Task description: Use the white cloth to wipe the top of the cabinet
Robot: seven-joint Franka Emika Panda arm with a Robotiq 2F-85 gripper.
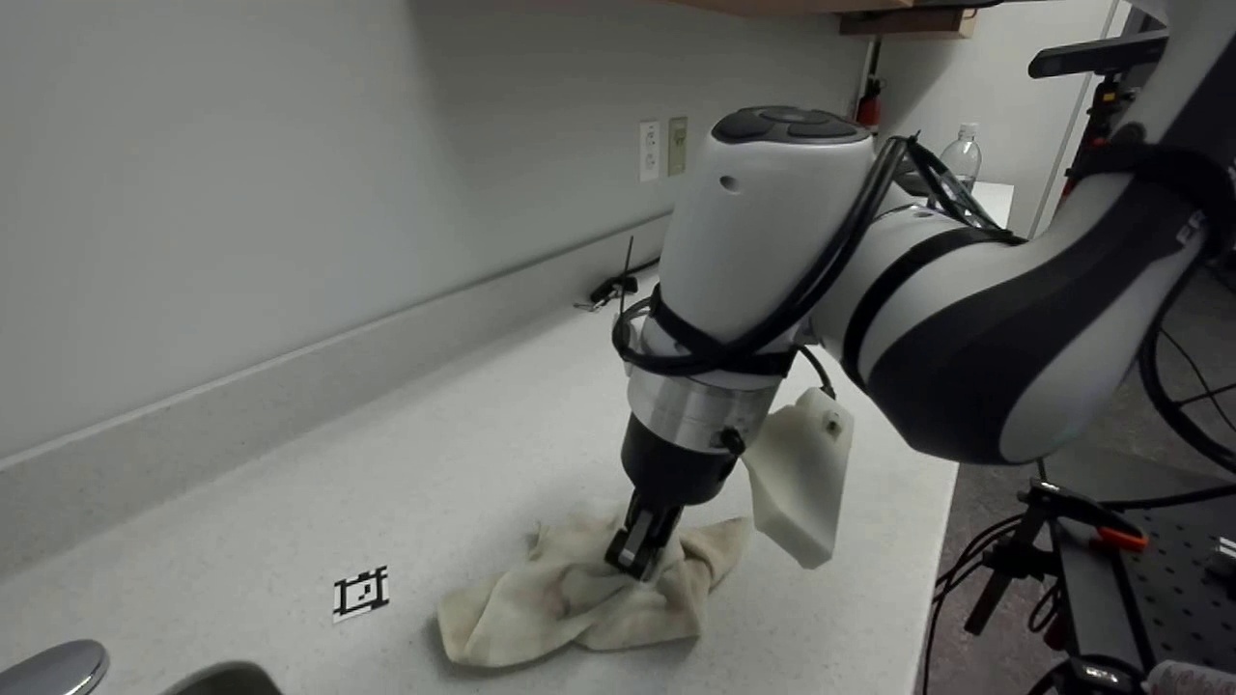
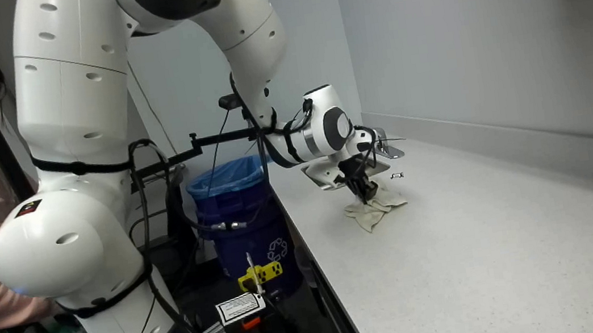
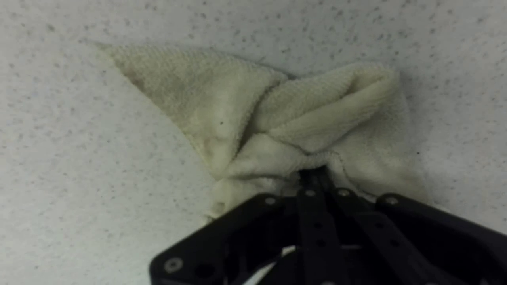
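Note:
The white cloth (image 1: 541, 608) lies crumpled on the speckled white countertop (image 1: 309, 502), and it also shows in an exterior view (image 2: 369, 217). In the wrist view the cloth (image 3: 190, 87) spreads out with folds and one pointed corner at the upper left. My gripper (image 1: 637, 562) points down at a tilt into the middle of the cloth. In the wrist view my gripper's fingers (image 3: 315, 174) are close together, with their tips buried in a fold of cloth bunched around them. The fingertips themselves are hidden. The gripper also shows at the cloth in an exterior view (image 2: 370, 192).
A printed marker (image 1: 361, 593) lies on the countertop near the cloth. A metal faucet (image 1: 53, 668) stands near the sink end. A wall with a low backsplash (image 1: 319, 367) runs along the back. A dark cable piece (image 1: 613, 288) lies by it. A blue bin (image 2: 247, 224) stands beside the counter's front edge.

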